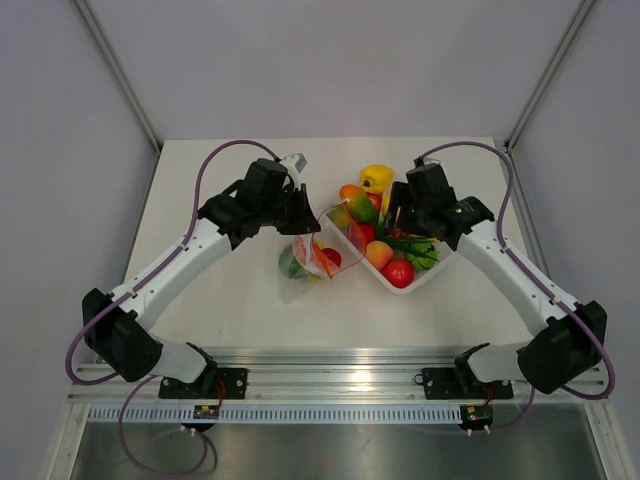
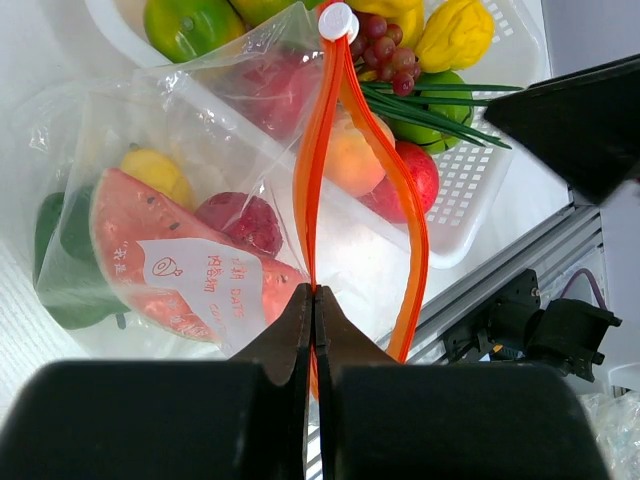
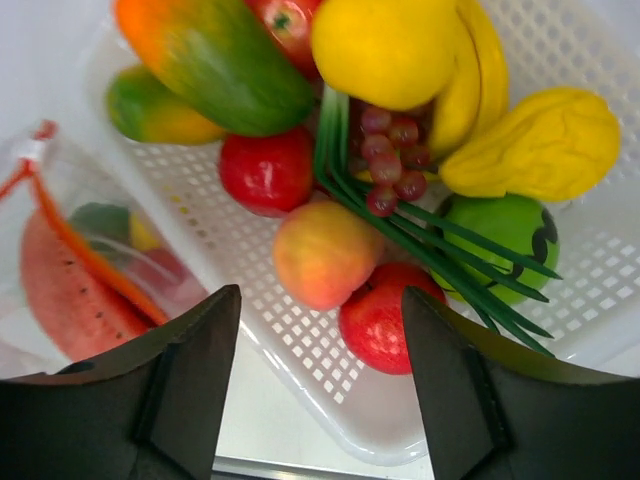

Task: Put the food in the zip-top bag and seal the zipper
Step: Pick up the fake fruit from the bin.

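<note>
Clearly the left hand (image 2: 314,292) is clamped shut on the zipper (image 2: 310,180), the zip-top bag (image 2: 130,130) lying at the tray's (image 3: 560,40) edge; the right hand (image 3: 318,300) gapes empty over the food (image 3: 325,255), apparently touching nothing.

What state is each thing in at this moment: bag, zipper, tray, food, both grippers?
zip-top bag: mouth open, partly filled.
zipper: unsealed, strips apart, one pinched midway.
left gripper: shut on the zipper.
right gripper: open, empty, over the tray.
watermelon slice: inside the bag.
tray: holds food not yet bagged.
</note>
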Motion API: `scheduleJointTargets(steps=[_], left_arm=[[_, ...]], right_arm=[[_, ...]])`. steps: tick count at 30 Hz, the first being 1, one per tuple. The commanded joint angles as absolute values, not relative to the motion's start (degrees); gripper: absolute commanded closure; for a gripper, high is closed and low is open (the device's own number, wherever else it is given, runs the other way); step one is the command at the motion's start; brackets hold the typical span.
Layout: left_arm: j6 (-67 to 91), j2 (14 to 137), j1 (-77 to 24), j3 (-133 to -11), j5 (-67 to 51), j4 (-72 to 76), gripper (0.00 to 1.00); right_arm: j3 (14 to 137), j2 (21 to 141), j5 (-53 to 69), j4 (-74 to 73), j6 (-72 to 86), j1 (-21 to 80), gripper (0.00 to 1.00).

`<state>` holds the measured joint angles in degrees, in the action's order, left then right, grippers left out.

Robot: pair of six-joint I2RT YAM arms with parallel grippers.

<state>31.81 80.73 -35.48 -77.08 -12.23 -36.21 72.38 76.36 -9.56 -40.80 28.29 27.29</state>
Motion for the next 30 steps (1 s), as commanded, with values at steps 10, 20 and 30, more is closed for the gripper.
scheduleJointTargets(steps=[10,20,30], left_arm=[[31.8,78.6,-35.2,-76.6,-13.1,-33.7,1.0],[31.4,78.1,-35.2,-76.4,-13.0,-34.3,1.0],[30.9,78.1,-35.2,-76.6,-13.6,-34.2,1.0]], right_arm=[[69.2,87.7,-5.1,-36.5,28.7,27.4,0.18],[69.8,95.9,-1.1,-33.0,28.6,27.3,0.12],[70.3,94.8,-1.1,-34.4,27.5,27.3,0.41]])
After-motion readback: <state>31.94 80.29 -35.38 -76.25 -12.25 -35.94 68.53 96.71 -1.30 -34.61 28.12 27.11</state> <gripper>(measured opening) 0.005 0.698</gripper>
